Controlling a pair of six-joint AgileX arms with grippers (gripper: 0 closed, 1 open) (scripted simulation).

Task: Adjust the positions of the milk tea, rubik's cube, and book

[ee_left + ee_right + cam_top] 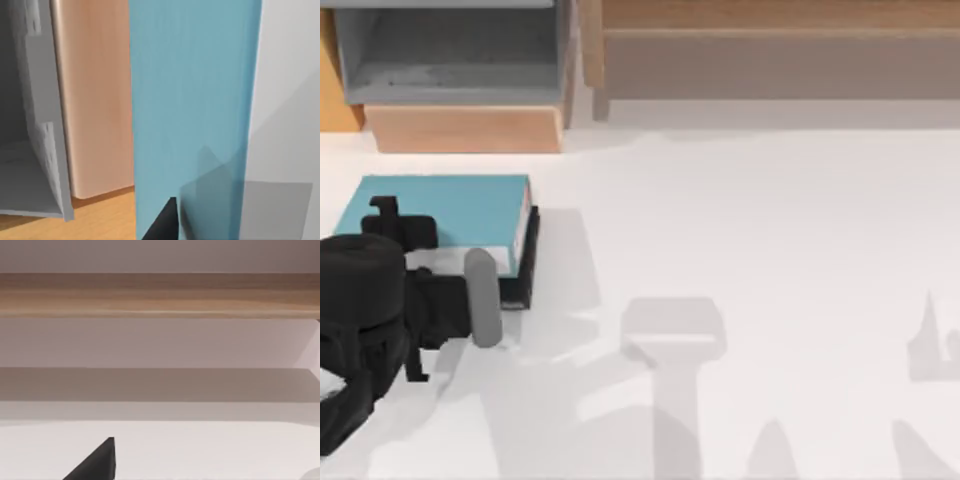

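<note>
Left gripper (415,258): at teal-faced, white-edged book (450,205); finger opening cannot be told. Advice: keep book level, clear of grey shelf unit (450,50).

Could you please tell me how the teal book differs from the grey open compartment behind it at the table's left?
The book is teal on its upper face with white page edges and a separate black object beneath; the compartment is plain grey, set in light wood. The book is a loose, flat slab above the black object; the compartment is a hollow, open-fronted box. The left arm reaches over the book, not the compartment. Both are rectangular and sit at the table's left.
</note>
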